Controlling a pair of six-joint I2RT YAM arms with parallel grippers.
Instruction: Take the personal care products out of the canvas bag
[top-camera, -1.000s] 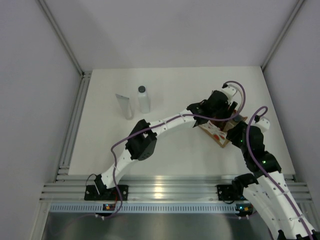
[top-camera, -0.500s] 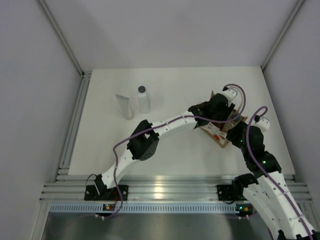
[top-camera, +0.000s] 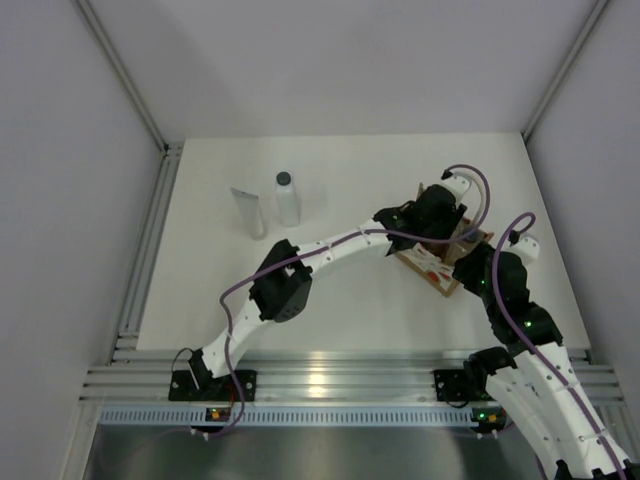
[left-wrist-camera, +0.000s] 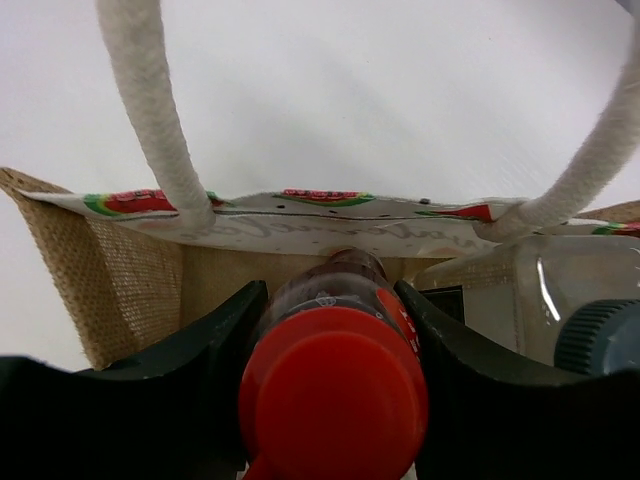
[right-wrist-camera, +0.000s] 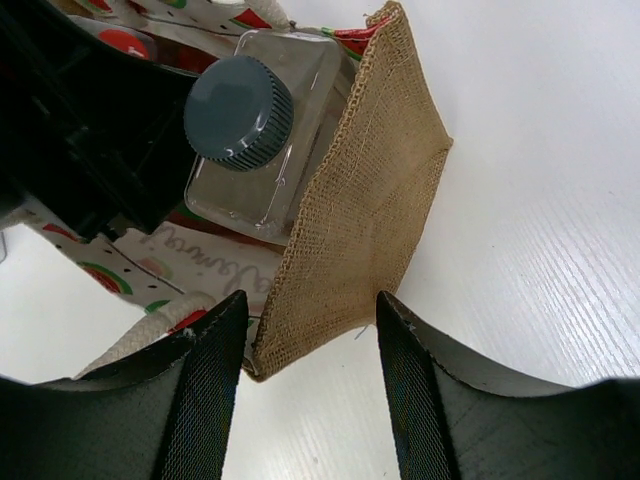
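Our left tool (left-wrist-camera: 328, 295) reaches into the canvas bag (left-wrist-camera: 120, 290), its fingers pressed against both sides of the red bottle (left-wrist-camera: 335, 390). Our right tool (right-wrist-camera: 310, 305) is spread wide around the bag's burlap end wall, next to the small clear bottle (right-wrist-camera: 238, 112) inside. We see a white tube (top-camera: 248, 211) and a whitish bottle (top-camera: 287, 200) side by side on the tabletop (top-camera: 350, 170), well apart from the bag.
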